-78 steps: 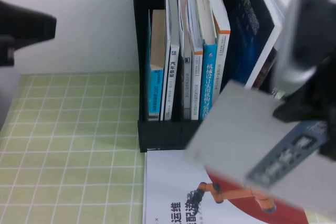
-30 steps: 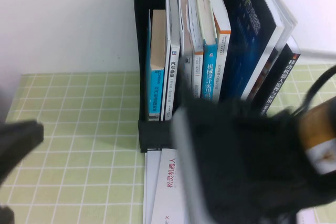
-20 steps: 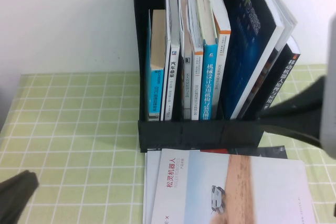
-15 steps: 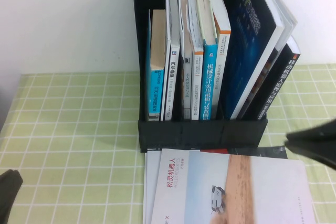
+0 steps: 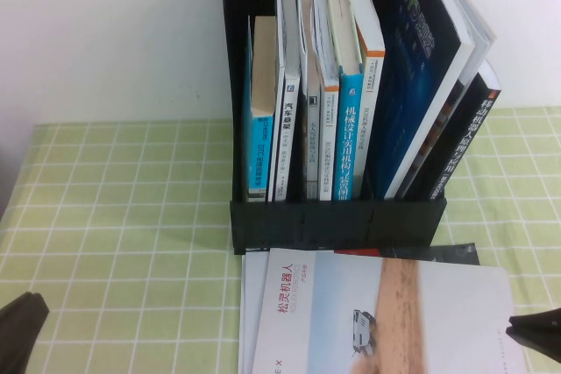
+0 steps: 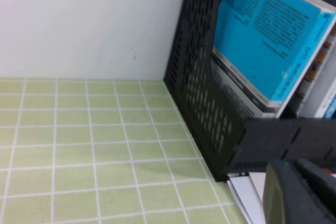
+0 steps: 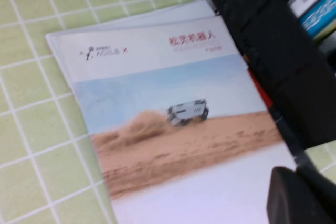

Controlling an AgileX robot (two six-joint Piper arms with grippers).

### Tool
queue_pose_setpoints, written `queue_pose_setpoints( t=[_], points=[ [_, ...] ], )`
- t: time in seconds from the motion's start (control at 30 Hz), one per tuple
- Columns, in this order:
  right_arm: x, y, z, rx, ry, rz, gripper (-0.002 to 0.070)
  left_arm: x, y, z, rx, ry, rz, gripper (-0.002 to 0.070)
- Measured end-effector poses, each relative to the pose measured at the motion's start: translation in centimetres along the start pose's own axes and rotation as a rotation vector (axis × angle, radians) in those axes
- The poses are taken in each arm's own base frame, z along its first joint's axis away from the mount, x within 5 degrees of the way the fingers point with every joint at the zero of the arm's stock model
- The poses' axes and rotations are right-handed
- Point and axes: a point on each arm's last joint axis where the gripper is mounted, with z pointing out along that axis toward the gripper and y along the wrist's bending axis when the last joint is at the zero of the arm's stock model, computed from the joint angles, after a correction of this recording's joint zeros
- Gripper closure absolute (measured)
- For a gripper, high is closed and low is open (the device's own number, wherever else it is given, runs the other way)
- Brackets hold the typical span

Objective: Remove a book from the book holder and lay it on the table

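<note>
The book (image 5: 386, 321), pale-blue with a red title, a sandy band and a small vehicle picture, lies flat on the table (image 5: 123, 216) right in front of the black book holder (image 5: 337, 221). It rests on another white book. It also shows in the right wrist view (image 7: 173, 114), free of any grip. My right gripper (image 5: 536, 335) is at the lower right edge, beside the book's right side. My left gripper (image 5: 19, 330) is at the lower left corner, well away from the book.
The holder holds several upright books and a large dark-blue book (image 5: 421, 67) leaning at its right. A white wall stands behind. The white book underneath (image 5: 248, 304) sticks out on the left. Open green cloth lies left of the holder.
My right arm, which was holding a book and then covering it, has pulled back to the lower right. The book now lies uncovered on the table. My left arm has dropped to the lower left corner.
</note>
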Motion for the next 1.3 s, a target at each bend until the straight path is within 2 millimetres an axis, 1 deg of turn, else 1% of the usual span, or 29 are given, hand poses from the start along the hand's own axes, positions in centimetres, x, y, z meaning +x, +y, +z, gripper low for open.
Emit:
queue_pose_setpoints(
  t=[0.3, 0.33, 0.43, 0.5, 0.6, 0.67, 0.8, 0.9, 1.17, 1.23, 1.3],
  points=[
    [0.1, 0.3, 1.4, -0.053, 0.062, 0.035, 0.0678, 0.7, -0.5, -0.3, 0.060, 0.040, 0.033, 0.0678],
    [0.1, 0.3, 1.6, -0.057, 0.071, 0.035, 0.0678, 1.0, -0.4, -0.4, 0.057, 0.051, 0.071, 0.0678],
    [0.2, 0.3, 2.1, -0.068, 0.093, 0.036, 0.0678, 2.3, 0.1, -0.9, 0.017, 0.098, 0.308, 0.0678],
    [0.2, 0.3, 2.5, -0.077, 0.109, 0.038, 0.0678, 3.4, 0.8, -1.1, -0.036, 0.100, 0.377, 0.0678],
    [0.3, 0.4, 3.1, -0.088, 0.134, 0.039, 0.0678, 4.9, 2.2, -1.1, -0.147, 0.028, 0.357, 0.0678],
    [0.4, 0.4, 3.5, -0.095, 0.148, 0.040, 0.0678, 5.2, 2.6, -1.2, -0.183, -0.024, 0.336, 0.0678],
    [0.6, 0.4, 4.3, -0.111, 0.183, 0.041, 0.0678, 5.0, 2.7, -1.4, -0.190, -0.084, 0.185, 0.0678],
    [0.7, 0.5, 4.9, -0.123, 0.208, 0.042, 0.0678, 5.0, 2.7, -1.5, -0.190, -0.090, 0.135, 0.0678],
    [1.1, 0.7, 6.6, -0.154, 0.275, 0.045, 0.0678, 5.0, 2.7, -1.5, -0.189, -0.094, 0.117, 0.0678],
    [1.1, 0.6, 6.5, -0.152, 0.275, 0.047, 0.0678, 5.0, 2.7, -1.5, -0.189, -0.094, 0.116, 0.0678],
    [1.0, 0.5, 5.9, -0.140, 0.250, 0.056, 0.0678, 5.0, 2.7, -1.5, -0.189, -0.094, 0.116, 0.0678]
  ],
)
